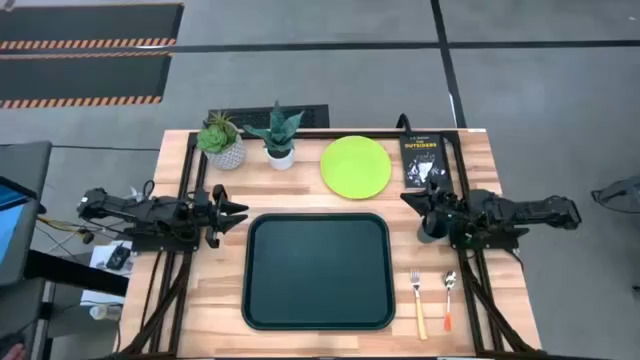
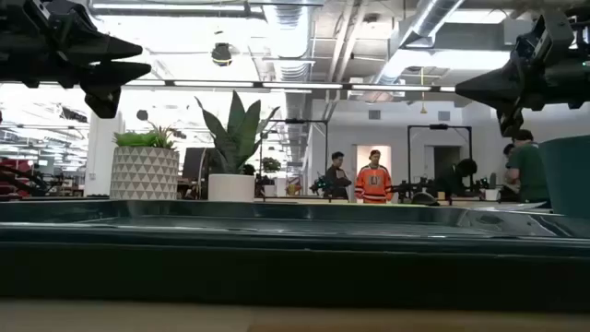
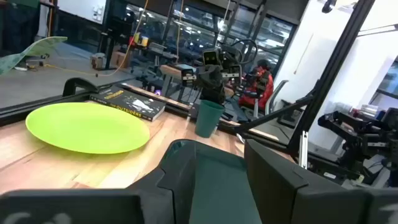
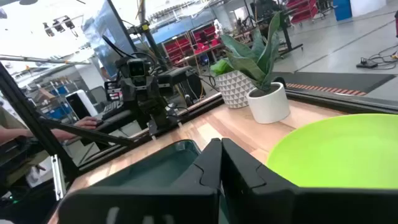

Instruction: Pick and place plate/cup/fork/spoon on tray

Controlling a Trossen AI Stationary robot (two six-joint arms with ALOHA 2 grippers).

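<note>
The dark tray (image 1: 318, 270) lies at the table's middle. The lime-green plate (image 1: 356, 166) lies flat behind it. The teal cup (image 3: 208, 118) stands upright right of the tray, mostly hidden under my right arm in the high view (image 1: 432, 228). The yellow-handled fork (image 1: 418, 305) and the red-handled spoon (image 1: 449, 300) lie side by side right of the tray, near the front. My left gripper (image 1: 240, 213) hovers open at the tray's left edge. My right gripper (image 1: 405, 197) hovers shut above the table between cup and plate, touching nothing.
A black book (image 1: 422, 160) lies right of the plate at the back. Two potted plants (image 1: 222, 143) (image 1: 280, 140) stand at the back left. Black frame rails run along the table's left and right sides. People stand in the room beyond (image 2: 373, 180).
</note>
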